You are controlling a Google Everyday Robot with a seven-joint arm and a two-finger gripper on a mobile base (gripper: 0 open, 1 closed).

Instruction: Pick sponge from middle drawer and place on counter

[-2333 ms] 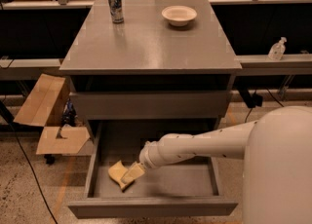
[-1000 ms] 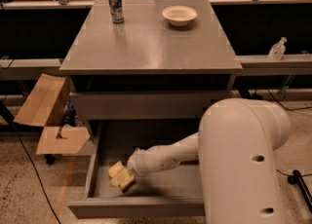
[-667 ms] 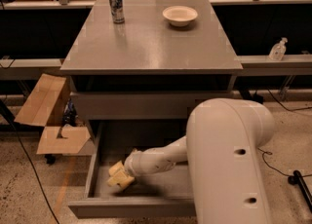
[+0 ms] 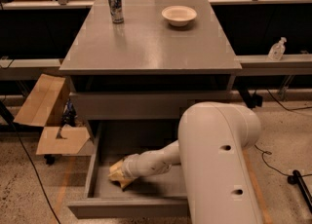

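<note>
The grey middle drawer (image 4: 92, 162) stands pulled open below the cabinet. The yellow-tan sponge (image 4: 117, 173) lies on its floor at the left. My gripper (image 4: 122, 173) reaches down into the drawer from the right and sits right on the sponge, covering most of it. The white arm (image 4: 214, 164) fills the lower right and hides the drawer's right half. The grey counter (image 4: 151, 38) is the cabinet top above.
A dark can (image 4: 115, 5) stands at the counter's back left and a white bowl (image 4: 179, 15) at the back right. An open cardboard box (image 4: 48, 121) sits on the floor to the left. A sanitizer bottle (image 4: 277, 49) stands on the right ledge.
The arm has swung further left and down into the drawer. The gripper has closed in on the sponge, which has kept its place at the drawer's left.
</note>
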